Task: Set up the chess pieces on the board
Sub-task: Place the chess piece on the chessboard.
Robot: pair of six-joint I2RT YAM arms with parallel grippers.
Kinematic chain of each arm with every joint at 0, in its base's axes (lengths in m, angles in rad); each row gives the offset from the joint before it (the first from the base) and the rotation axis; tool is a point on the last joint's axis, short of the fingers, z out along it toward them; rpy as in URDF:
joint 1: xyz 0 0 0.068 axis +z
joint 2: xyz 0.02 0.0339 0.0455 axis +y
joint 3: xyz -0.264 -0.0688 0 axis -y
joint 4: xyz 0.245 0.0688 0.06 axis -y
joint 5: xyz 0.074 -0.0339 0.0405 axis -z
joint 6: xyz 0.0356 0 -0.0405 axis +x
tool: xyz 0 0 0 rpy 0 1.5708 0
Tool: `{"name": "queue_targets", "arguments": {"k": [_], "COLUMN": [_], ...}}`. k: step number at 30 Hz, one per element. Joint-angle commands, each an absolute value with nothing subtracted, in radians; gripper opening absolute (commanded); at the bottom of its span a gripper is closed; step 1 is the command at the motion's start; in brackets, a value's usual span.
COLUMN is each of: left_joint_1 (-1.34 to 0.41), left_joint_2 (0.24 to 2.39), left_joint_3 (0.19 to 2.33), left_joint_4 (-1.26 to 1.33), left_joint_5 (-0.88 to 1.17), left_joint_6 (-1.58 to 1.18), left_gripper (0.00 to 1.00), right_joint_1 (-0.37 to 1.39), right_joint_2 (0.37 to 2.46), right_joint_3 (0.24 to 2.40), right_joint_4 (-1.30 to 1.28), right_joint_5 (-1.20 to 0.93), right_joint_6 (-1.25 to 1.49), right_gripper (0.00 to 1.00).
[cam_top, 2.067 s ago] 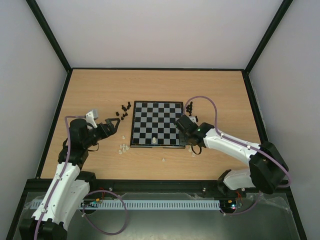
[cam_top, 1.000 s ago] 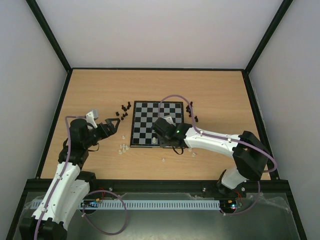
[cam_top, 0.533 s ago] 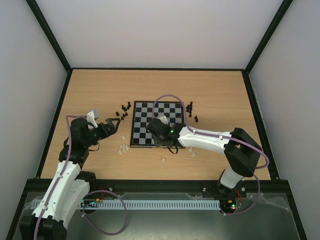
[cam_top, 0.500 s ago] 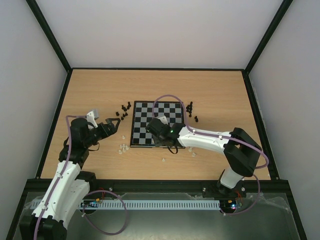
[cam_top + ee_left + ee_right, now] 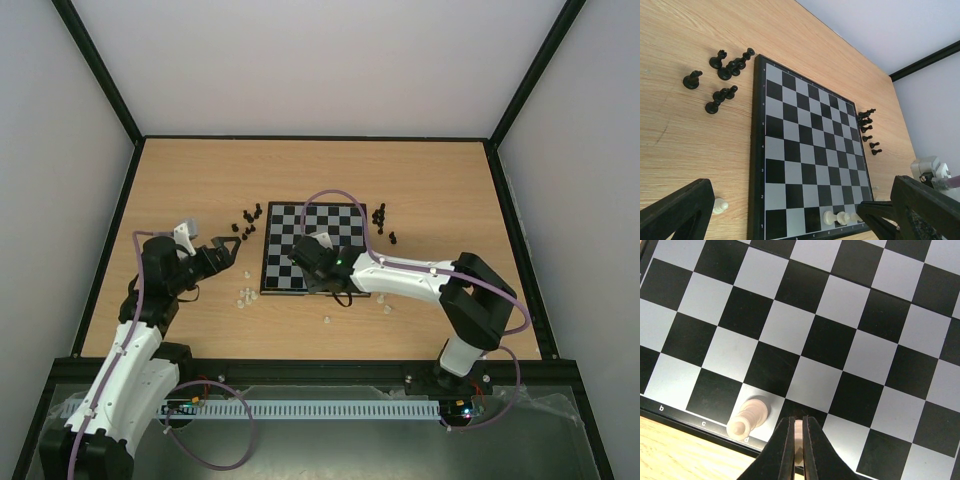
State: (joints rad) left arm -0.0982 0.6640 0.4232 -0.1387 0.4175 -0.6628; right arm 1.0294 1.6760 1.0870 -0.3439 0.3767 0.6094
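Note:
The board [image 5: 345, 215] lies mid-table. My right gripper [image 5: 313, 266] hovers over its near row, shut on a pale chess piece [image 5: 798, 437] above a black square. Another pale piece [image 5: 749, 416] stands just left of it on the square marked d. In the right wrist view the fingers [image 5: 785, 450] pinch the piece from both sides. In the left wrist view the pale pieces [image 5: 828, 217] show as a short line in the board's [image 5: 805, 130] near row. My left gripper [image 5: 232, 250] sits left of the board, open and holding nothing.
Black pieces cluster off the board's far-left corner [image 5: 250, 220] and far-right corner [image 5: 382, 218]. Loose pale pieces lie on the wood left of the board [image 5: 243, 295] and in front of it [image 5: 327, 320], [image 5: 386, 305]. A black frame rims the table.
My right gripper has slid left along the board's near row, from the right edge to near the middle, staying shut. The left arm has not moved.

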Motion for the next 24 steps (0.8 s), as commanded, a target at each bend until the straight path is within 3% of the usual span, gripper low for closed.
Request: {"name": "queue_targets", "arguments": {"k": [1,5,17,21,24], "left_joint_1": [-0.104,-0.104,-0.104,-0.104,-0.104], "left_joint_2": [0.667,0.668,0.669,0.671,0.679], "left_joint_3": [0.415,0.415,0.414,0.423,0.450], "left_joint_4": [-0.120,-0.118,-0.119,-0.122,-0.137], "left_joint_5": [0.417,0.417,0.415,0.414,0.422], "left_joint_6": [-0.669,-0.668,-0.669,-0.668,-0.658], "left_gripper": [0.99,1.00,1.00,1.00,1.00], "right_joint_1": [1.037,1.037,1.037,1.037,1.037], "right_joint_2": [1.694,1.694,1.680,1.650,1.601], "right_joint_3": [1.115,1.108,1.114,1.117,1.125], "right_joint_4": [-0.353,-0.351,-0.360,-0.378,-0.412], "right_joint_5": [0.405,0.404,0.399,0.418,0.447], "right_joint_6": [0.603,0.603,0.603,0.602,0.606], "right_gripper": [0.06,0.06,0.20,0.33,0.49]}}
